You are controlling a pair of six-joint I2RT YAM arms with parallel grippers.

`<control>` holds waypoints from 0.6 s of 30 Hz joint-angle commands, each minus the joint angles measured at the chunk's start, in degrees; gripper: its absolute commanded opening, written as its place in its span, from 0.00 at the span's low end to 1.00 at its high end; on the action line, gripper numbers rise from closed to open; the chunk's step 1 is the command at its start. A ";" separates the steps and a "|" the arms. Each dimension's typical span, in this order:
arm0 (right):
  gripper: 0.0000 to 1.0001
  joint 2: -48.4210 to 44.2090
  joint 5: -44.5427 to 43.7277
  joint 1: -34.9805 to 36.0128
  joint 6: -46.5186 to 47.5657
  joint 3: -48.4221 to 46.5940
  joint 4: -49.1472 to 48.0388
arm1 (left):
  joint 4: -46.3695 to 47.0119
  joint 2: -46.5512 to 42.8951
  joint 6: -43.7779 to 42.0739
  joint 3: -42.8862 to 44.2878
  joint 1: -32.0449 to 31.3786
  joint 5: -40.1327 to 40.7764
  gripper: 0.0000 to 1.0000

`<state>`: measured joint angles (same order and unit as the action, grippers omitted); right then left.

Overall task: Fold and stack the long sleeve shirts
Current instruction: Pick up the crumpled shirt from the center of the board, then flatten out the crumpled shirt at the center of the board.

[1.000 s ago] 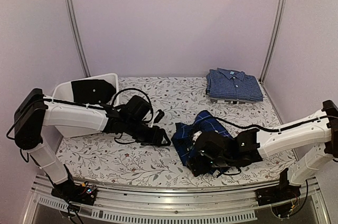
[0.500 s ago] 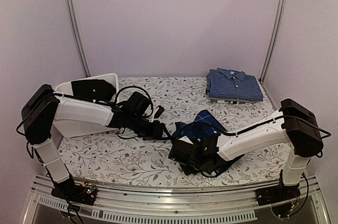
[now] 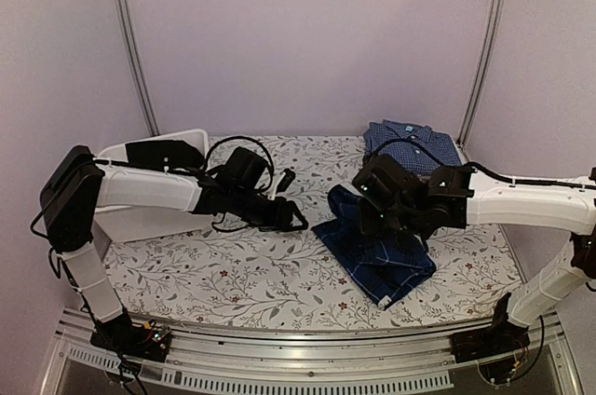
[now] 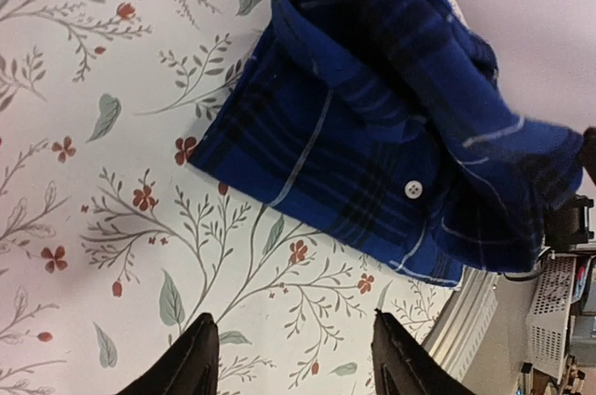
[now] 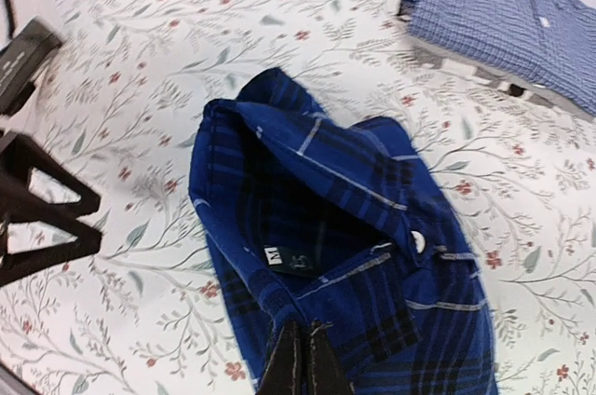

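Two pincers: right gripper (image 5: 303,358) clamped on the plaid shirt (image 3: 377,251), centre-right; left gripper (image 4: 293,367) open, empty, just beside it. Lift evenly so the fold holds, then carry it low to the checked shirt (image 3: 410,148), back right.

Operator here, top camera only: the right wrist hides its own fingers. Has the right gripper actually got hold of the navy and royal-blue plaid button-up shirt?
Observer: Yes. In the right wrist view the right gripper is shut, pinching the fabric of the navy plaid shirt.
Operator: Is the left gripper touching it?
Observer: No. The left wrist view shows the left gripper open over bare floral tablecloth, apart from the shirt.
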<state>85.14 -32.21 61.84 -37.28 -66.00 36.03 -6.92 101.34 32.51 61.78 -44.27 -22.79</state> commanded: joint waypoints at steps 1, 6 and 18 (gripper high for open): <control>0.01 -3.93 -4.44 -7.25 -2.58 0.76 5.21 | 2.63 4.24 -1.63 5.07 0.13 -1.55 0.57; 0.01 -6.12 -4.87 -10.69 -0.48 1.41 3.88 | 0.96 13.18 -2.83 14.23 -1.28 -0.17 0.57; 0.01 -8.37 -4.52 -14.06 0.51 4.33 3.13 | 3.81 23.54 2.03 25.83 -5.59 -4.80 0.57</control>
<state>79.31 -35.66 48.56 -37.26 -62.48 39.24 -6.02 122.50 31.59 85.95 -48.01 -24.73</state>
